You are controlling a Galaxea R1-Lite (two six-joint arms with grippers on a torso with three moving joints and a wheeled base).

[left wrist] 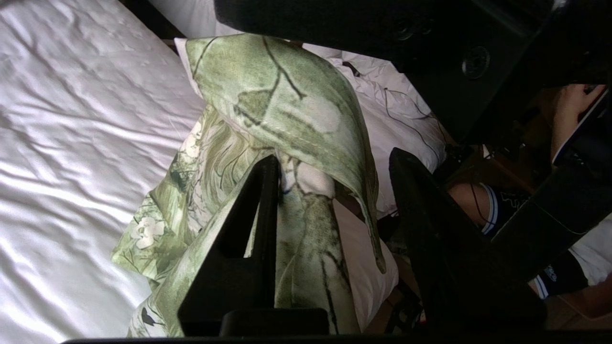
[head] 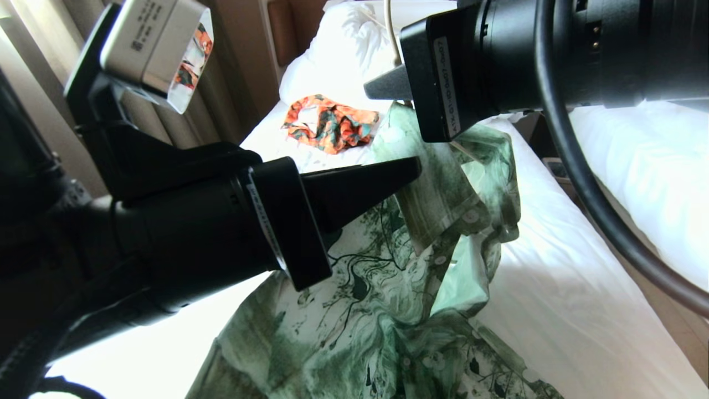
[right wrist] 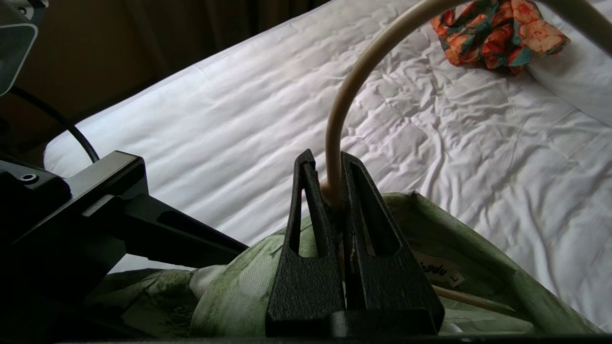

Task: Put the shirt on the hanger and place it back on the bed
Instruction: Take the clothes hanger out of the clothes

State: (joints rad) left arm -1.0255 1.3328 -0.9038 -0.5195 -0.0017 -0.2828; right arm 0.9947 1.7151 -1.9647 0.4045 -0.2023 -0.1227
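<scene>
The green flower-print shirt (head: 388, 310) hangs from the cream hanger (right wrist: 334, 124) and trails down onto the white bed (head: 554, 288). My right gripper (right wrist: 326, 157) is shut on the hanger's neck just below the hook, above the collar and its label. In the head view it shows at the top (head: 376, 86), with the hook (head: 391, 33) rising from it. My left gripper (left wrist: 334, 157) is open beside the shirt's shoulder. A fold of the shirt (left wrist: 287, 95) lies between the fingers, against one finger (left wrist: 267, 200) only. One hanger arm (right wrist: 468, 298) shows inside the collar.
A small orange and dark-green garment (head: 329, 122) lies near the pillows (head: 343, 50) at the bed's head. A second white bed (head: 653, 166) stands to the right across a narrow gap. A person's arm (left wrist: 471, 198) shows beyond the bed's edge.
</scene>
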